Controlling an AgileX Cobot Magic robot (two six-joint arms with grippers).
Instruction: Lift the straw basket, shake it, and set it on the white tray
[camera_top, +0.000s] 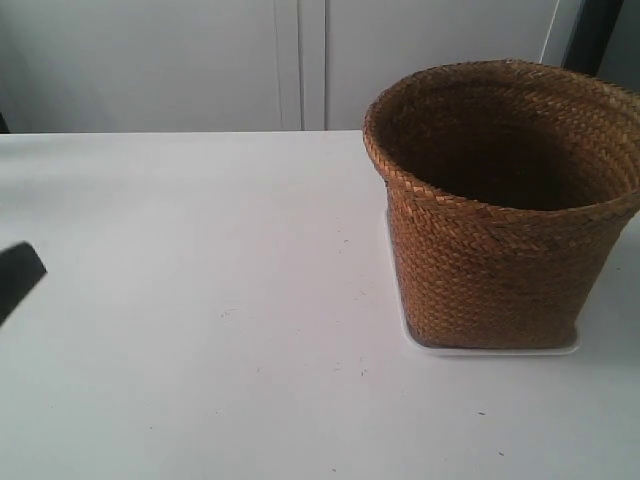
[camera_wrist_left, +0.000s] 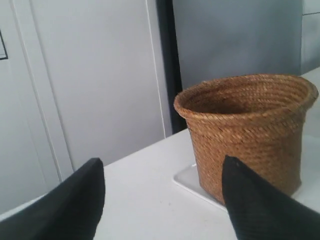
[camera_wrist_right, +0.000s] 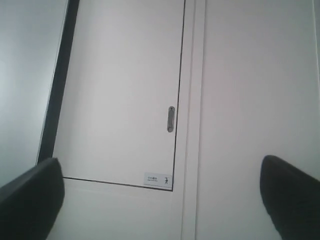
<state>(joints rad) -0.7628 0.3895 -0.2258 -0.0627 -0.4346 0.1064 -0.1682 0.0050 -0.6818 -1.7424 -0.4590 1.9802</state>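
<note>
Basket seated on tray, both pincers spread and empty

Straw basket (camera_top: 500, 250) stands upright on white tray (camera_top: 490, 349), toward the table (camera_top: 200, 300) edge at the exterior view's right, set back a bit from the far edge. A thin strip of tray rim shows around the basket's base at the front and on the side facing mid-table. Basket interior is dark; contents cannot be made out.

Left gripper (camera_wrist_left: 162, 165): black fingers (camera_wrist_left: 75, 200) wide apart, nothing between them, facing the basket across bare tabletop with a clear gap, no contact.

Right gripper (camera_wrist_right: 161, 162): fingers also wide apart, nothing held, aimed at a pale cabinet door (camera_wrist_right: 120, 90) with a small metal handle (camera_wrist_right: 171, 119) and a tiny label (camera_wrist_right: 157, 179). No table or basket in that view.

Dark object (camera_top: 18, 275) pokes in at the exterior view's left edge over the table, well apart from the basket; too little of it shows to say what it is.
</note>
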